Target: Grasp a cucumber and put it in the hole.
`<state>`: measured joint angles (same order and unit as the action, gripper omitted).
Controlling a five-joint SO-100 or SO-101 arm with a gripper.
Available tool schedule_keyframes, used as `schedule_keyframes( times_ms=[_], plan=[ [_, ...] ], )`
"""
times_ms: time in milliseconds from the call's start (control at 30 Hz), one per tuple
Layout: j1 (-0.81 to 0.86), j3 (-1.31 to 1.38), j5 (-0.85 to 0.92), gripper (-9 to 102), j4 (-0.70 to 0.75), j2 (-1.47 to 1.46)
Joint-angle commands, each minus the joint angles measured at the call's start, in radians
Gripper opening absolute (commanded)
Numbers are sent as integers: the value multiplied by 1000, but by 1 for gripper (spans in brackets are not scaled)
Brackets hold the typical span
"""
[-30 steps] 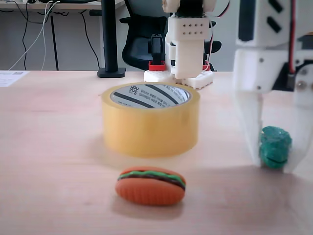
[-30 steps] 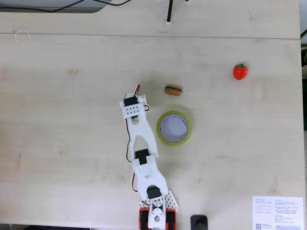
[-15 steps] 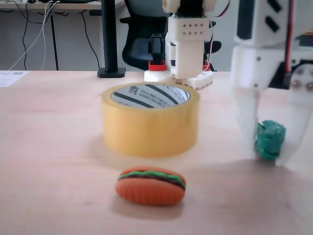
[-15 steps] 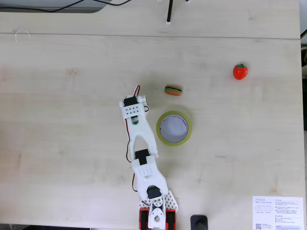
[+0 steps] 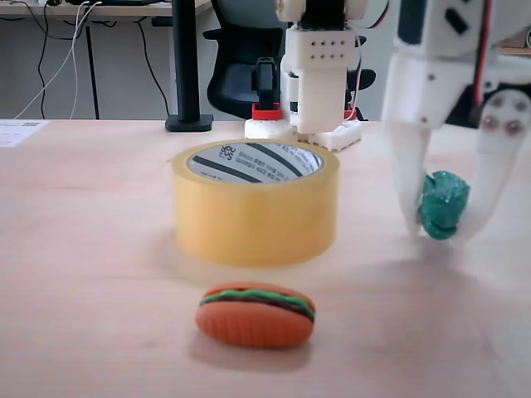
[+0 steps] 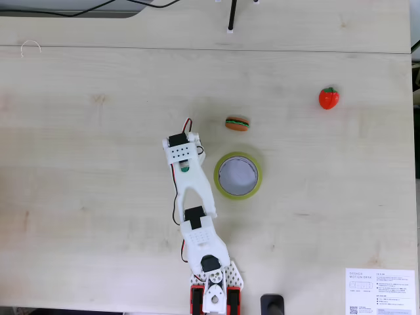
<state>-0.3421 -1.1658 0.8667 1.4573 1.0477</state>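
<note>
In the low fixed view my gripper (image 5: 438, 234) hangs at the right, shut on the dark green bumpy cucumber (image 5: 442, 204), which is held clear of the table between the two white fingers. The yellowish tape roll (image 5: 255, 211) stands at the centre, to the left of the gripper, and its round hole (image 5: 254, 161) with the white printed core faces up. From above, the gripper (image 6: 183, 156) is to the left of the tape roll (image 6: 220, 184), and a sliver of green cucumber (image 6: 185, 168) shows under the wrist. The hole (image 6: 237, 175) looks open.
An orange-brown toy hamburger (image 5: 255, 314) lies in front of the roll, also seen from above (image 6: 237, 123). A red toy strawberry (image 6: 329, 98) sits far right. A black monitor post (image 5: 187, 66) stands at the table's back edge. A printed card (image 6: 380, 291) lies at the bottom right.
The gripper has lifted the cucumber off the table and carried it a little toward the tape roll. The roll and hamburger have not moved.
</note>
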Motion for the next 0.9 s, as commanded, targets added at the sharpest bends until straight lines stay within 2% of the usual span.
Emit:
schedule_keyframes(
  times_ms=[0, 367, 667, 867],
  plan=[
    [9, 138, 9, 0, 72, 152],
    [137, 476, 44, 0, 295, 164],
    [351, 479, 86, 0, 324, 293],
    [468, 390, 109, 0, 325, 390]
  ],
)
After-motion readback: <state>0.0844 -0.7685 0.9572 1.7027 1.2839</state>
